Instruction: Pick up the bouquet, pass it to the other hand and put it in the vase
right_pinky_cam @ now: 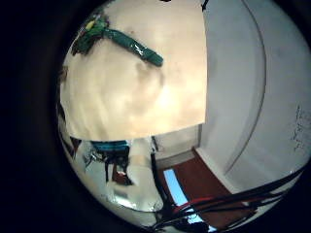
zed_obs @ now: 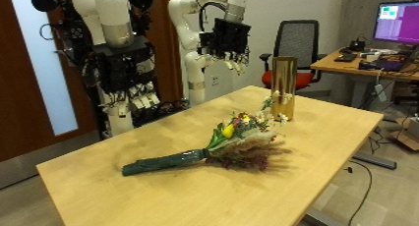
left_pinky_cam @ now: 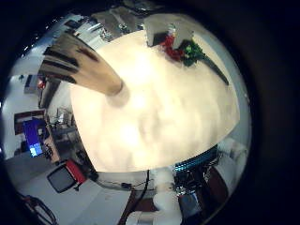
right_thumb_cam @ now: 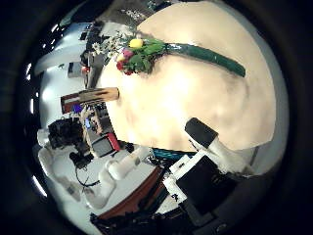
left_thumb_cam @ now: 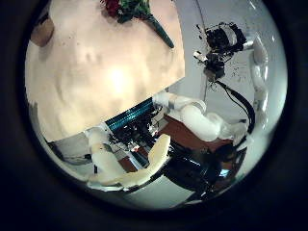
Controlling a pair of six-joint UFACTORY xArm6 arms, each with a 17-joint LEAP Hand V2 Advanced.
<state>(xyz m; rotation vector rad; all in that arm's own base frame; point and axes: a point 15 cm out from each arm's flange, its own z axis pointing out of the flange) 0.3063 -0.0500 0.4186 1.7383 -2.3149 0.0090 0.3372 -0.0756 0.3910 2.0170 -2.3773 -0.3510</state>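
The bouquet [zed_obs: 216,147] lies flat on the wooden table [zed_obs: 131,197], with red and yellow flowers toward the vase and a green wrapped stem toward the near edge. The tall gold vase [zed_obs: 283,88] stands upright near the table's far edge. My left hand [zed_obs: 233,41] hangs open and empty farther back, near the vase. The bouquet [left_pinky_cam: 186,49] and vase [left_pinky_cam: 89,70] show in the left little finger side palm view. The bouquet [right_thumb_cam: 156,54] and vase [right_thumb_cam: 90,98] show in the right thumb side palm view.
An office chair [zed_obs: 299,44] and a desk with a monitor [zed_obs: 393,25] stand behind the table. The left thumb side palm view shows the bouquet [left_thumb_cam: 135,12] and the other hand [left_thumb_cam: 223,43]. The right little finger side palm view shows the bouquet [right_pinky_cam: 121,41] on the table.
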